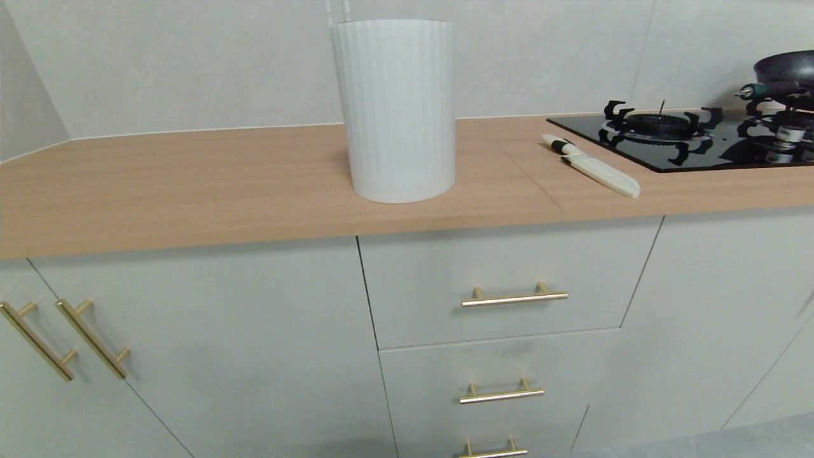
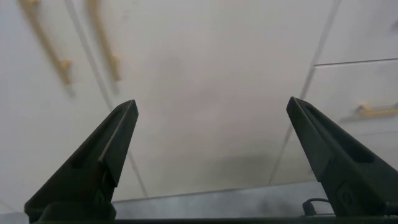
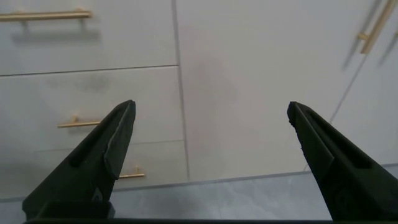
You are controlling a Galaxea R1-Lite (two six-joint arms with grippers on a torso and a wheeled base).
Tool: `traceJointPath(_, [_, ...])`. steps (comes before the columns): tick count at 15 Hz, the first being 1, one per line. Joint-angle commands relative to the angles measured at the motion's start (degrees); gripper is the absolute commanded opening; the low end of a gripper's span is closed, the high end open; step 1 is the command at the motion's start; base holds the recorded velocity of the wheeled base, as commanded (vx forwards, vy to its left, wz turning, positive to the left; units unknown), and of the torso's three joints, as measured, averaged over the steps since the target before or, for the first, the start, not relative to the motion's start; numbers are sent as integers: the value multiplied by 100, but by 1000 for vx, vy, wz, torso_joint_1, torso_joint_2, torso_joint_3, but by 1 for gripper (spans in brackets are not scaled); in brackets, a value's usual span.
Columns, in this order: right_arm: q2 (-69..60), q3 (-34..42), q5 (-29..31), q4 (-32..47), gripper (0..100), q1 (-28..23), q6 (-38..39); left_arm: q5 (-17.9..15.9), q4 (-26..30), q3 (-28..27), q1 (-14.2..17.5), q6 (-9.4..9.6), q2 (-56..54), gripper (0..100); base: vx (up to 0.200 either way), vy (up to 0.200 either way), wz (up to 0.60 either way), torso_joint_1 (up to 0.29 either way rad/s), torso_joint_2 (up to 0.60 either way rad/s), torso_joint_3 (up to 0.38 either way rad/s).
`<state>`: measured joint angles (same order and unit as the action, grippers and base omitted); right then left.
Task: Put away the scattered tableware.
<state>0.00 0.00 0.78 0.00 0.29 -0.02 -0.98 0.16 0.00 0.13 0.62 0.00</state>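
Knife (image 1: 591,165): flat on the countertop (image 1: 191,184), between the ribbed white holder (image 1: 395,108) and the hob (image 1: 674,143).
Handling: likely light, stiff, slick blade, so grab the handle end.
Pincers: left gripper (image 2: 211,104) and right gripper (image 3: 211,106) both wide apart, empty.

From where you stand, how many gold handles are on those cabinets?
6. Left doors: outer door handle, inner door handle. Drawers: top drawer handle, middle drawer handle, bottom drawer handle. Right of the drawers: far door handle. More may hide below.
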Motion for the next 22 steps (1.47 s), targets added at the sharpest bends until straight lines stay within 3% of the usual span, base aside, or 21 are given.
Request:
traceJointPath(1, [9, 0, 1, 0, 100, -3, -6, 1, 2, 0, -5, -1, 0, 100, 0, 0, 0, 0, 0, 0])
traceJointPath(15, [9, 0, 1, 0, 100, -3, -15, 1, 2, 0, -5, -9, 0, 100, 14, 0, 0, 0, 0, 1])
traceJointPath(20, [9, 0, 10, 0, 100, -3, -15, 1, 2, 0, -5, -18, 0, 100, 200, 0, 0, 0, 0, 0])
traceJointPath(22, [9, 0, 10, 0, 100, -3, -15, 10, 2, 0, -5, -18, 0, 100, 0, 0, 0, 0, 0, 0])
